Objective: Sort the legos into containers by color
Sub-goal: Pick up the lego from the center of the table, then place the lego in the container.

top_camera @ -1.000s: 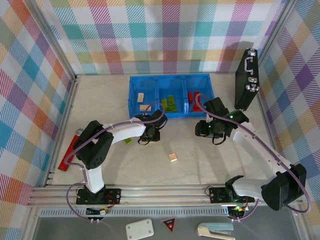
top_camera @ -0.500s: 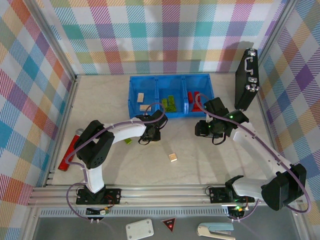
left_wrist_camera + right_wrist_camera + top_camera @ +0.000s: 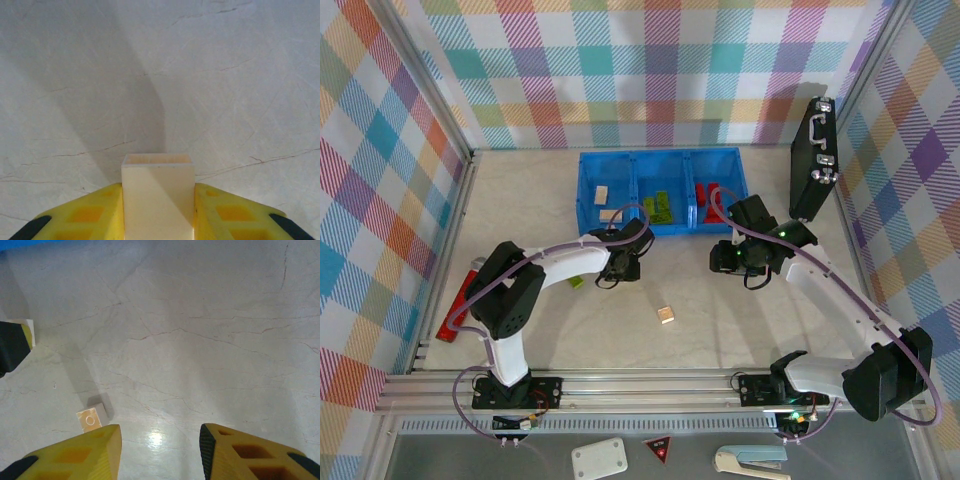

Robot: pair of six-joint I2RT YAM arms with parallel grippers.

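Left claw (image 3: pixel 158 212) grips a tan brick (image 3: pixel 158 180) — seemingly just above the table (image 3: pixel 225 75); right claw (image 3: pixel 160 445) gapes open, loose tan brick (image 3: pixel 90 419) near-left.

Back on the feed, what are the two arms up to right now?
The left gripper is shut on a tan brick, holding it over bare table just in front of the blue tray. The right gripper is open with nothing between its fingers, near the tray's right end. The tray already has tan bricks in its left compartment, green in the middle and red on the right. A second tan brick and a green brick lie loose on the table.
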